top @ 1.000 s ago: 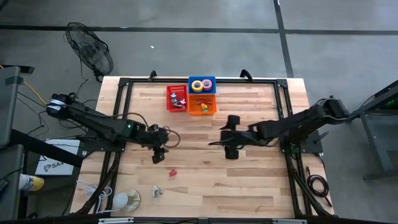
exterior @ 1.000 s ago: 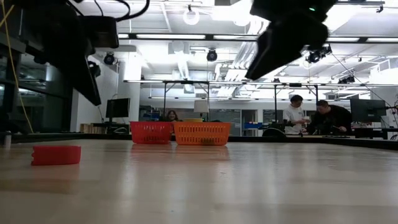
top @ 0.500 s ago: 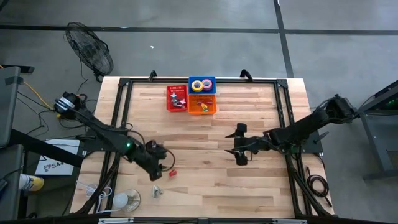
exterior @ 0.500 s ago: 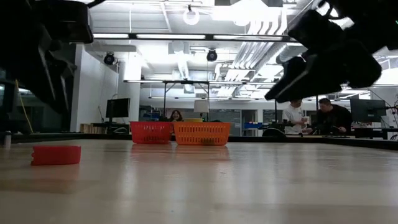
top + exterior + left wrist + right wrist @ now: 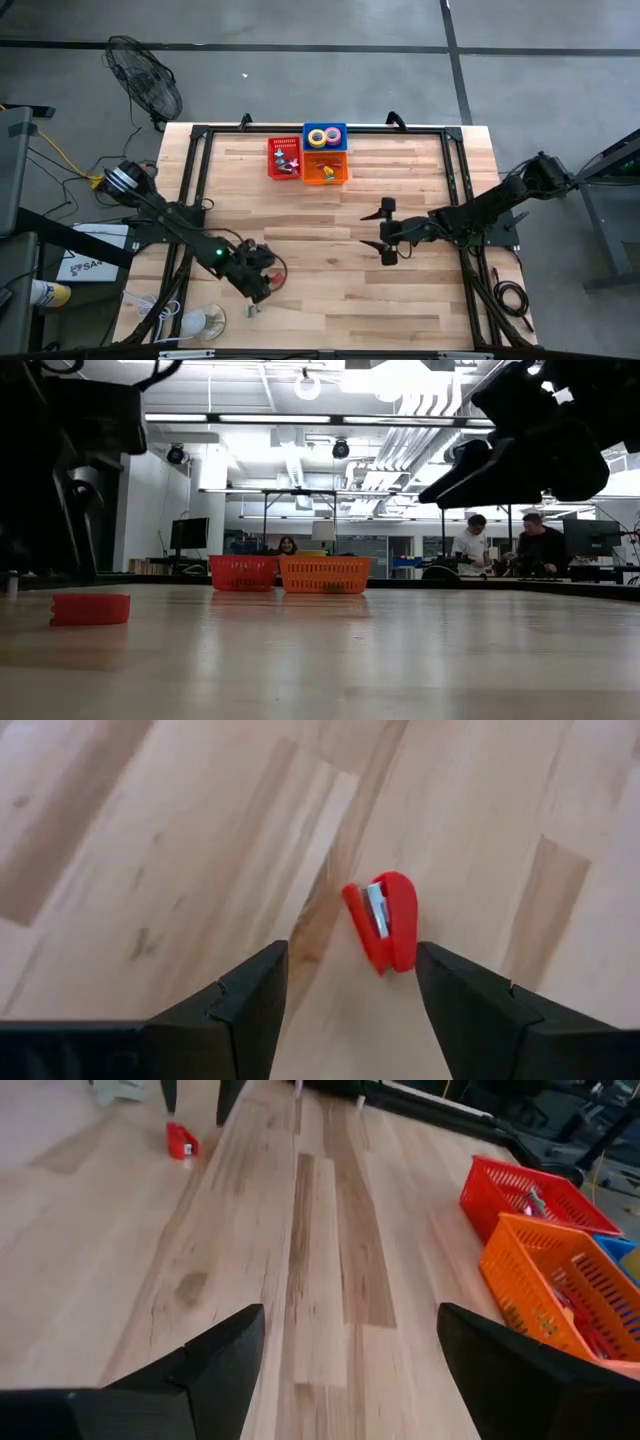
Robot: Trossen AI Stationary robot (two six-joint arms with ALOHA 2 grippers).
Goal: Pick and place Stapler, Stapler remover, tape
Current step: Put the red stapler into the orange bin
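A small red stapler (image 5: pixel 385 920) lies flat on the wooden table, ahead of my left gripper (image 5: pixel 350 995). That gripper is open and points down at it, fingers apart and clear of it. The low view shows the stapler (image 5: pixel 90 608) on the table with the left gripper's dark fingers (image 5: pixel 75 510) above it. In the high view my left gripper (image 5: pixel 258 283) is near the table's near left part, with a silvery staple remover (image 5: pixel 250 308) just beyond it toward the near edge. Tape rolls (image 5: pixel 323 136) lie in the blue basket. My right gripper (image 5: pixel 385 232) hovers open at mid-table.
A red basket (image 5: pixel 284 158), an orange basket (image 5: pixel 325 167) and the blue basket (image 5: pixel 326 128) stand together at the table's far middle. A pale round object (image 5: pixel 200 322) sits at the near left corner. A black frame (image 5: pixel 196 150) borders the table. People stand in the room behind.
My left gripper has moved toward the table's near edge and come down over the red stapler, staying open. My right gripper has shifted a little toward the right edge, then held still. The stapler has not moved.
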